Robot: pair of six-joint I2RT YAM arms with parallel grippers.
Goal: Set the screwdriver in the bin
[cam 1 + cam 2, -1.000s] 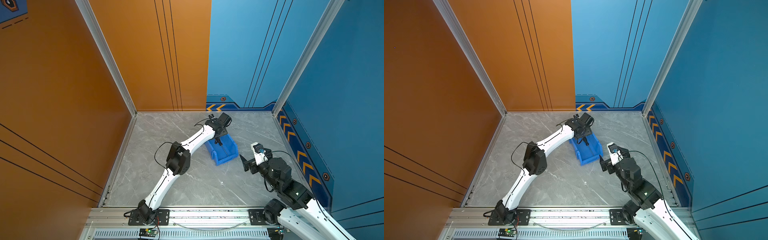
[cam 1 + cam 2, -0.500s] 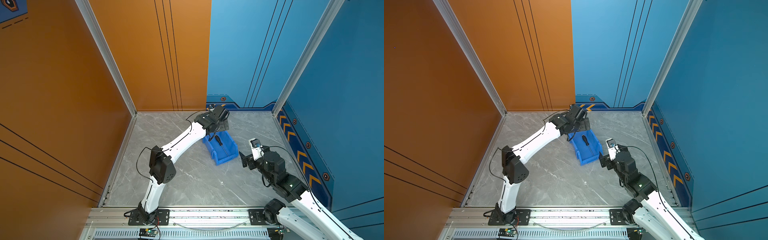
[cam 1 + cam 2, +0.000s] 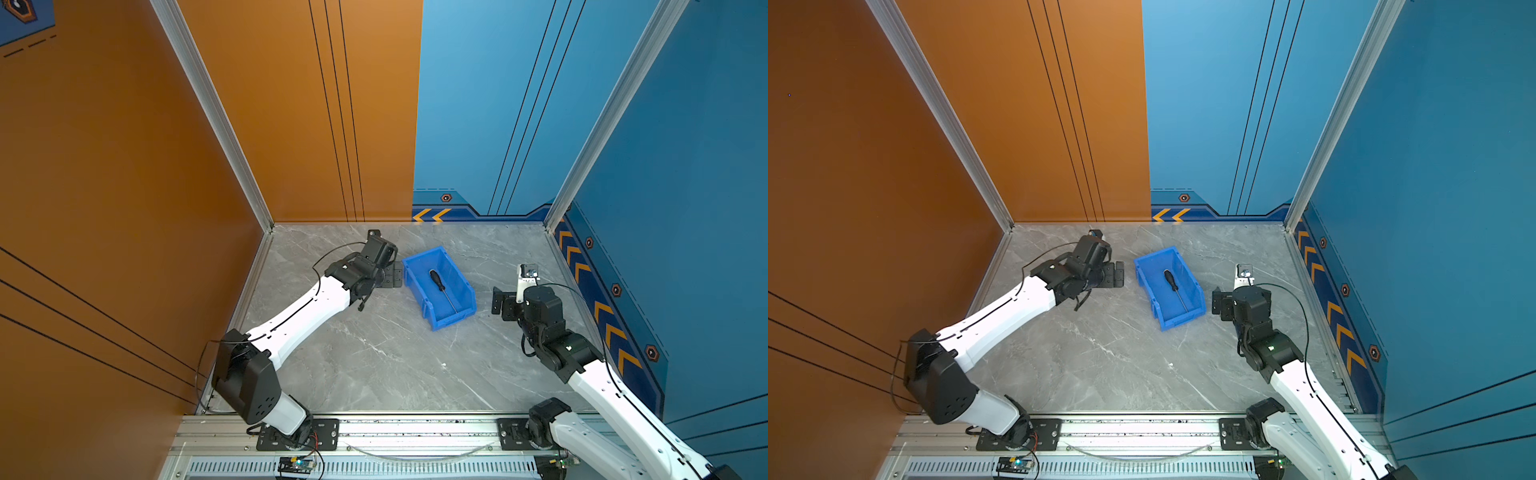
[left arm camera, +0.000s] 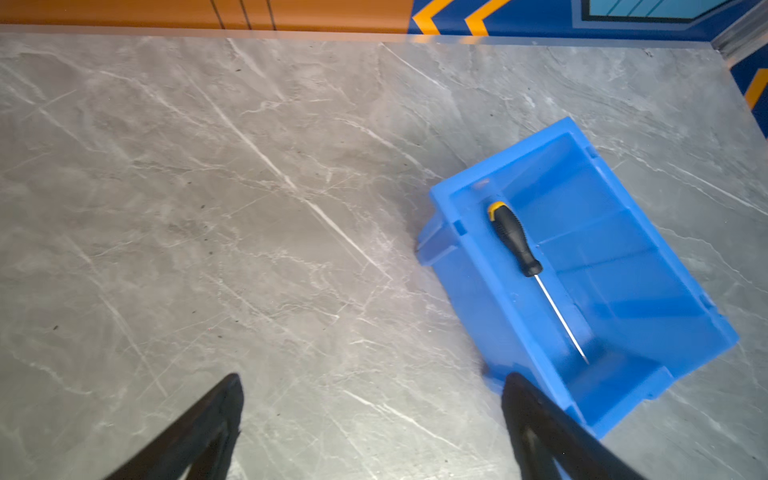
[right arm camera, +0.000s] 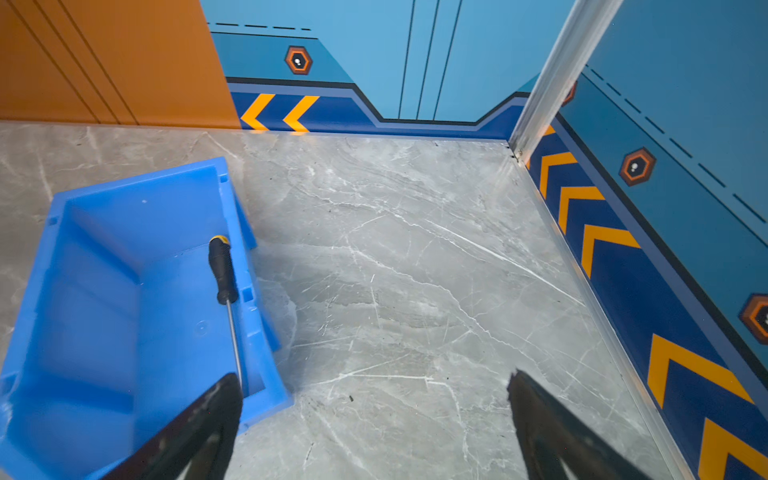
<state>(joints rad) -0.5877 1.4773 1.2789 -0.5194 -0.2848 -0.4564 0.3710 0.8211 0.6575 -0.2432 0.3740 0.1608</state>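
The blue bin (image 3: 453, 320) stands on the grey marble table, past its middle, in both top views. The screwdriver (image 3: 436, 279), black handle with a thin silver shaft, lies loose on the floor of the bin (image 3: 1183, 320), tip towards the low front lip. My left gripper (image 3: 395, 276) hangs just left of the bin, open and empty. My right gripper (image 3: 498, 301) hovers right of the bin, also open and empty. The left wrist view shows the screwdriver (image 4: 515, 241) inside the bin (image 4: 615, 257), beyond the open left gripper (image 4: 372, 384). In the right wrist view the open right gripper (image 5: 374, 380) is over bare table beside the bin (image 5: 104, 291) and screwdriver (image 5: 222, 270).
Orange and blue walls close in the table on three sides, with aluminium posts (image 3: 557, 208) at the far corners. A metal rail (image 3: 374, 432) carrying both arm bases runs along the near edge. Bare marble (image 3: 374, 365) lies between the bin and the rail.
My left gripper opened over the bin and left the screwdriver lying inside, then drew back to the bin's left side. The right arm shifted only slightly.
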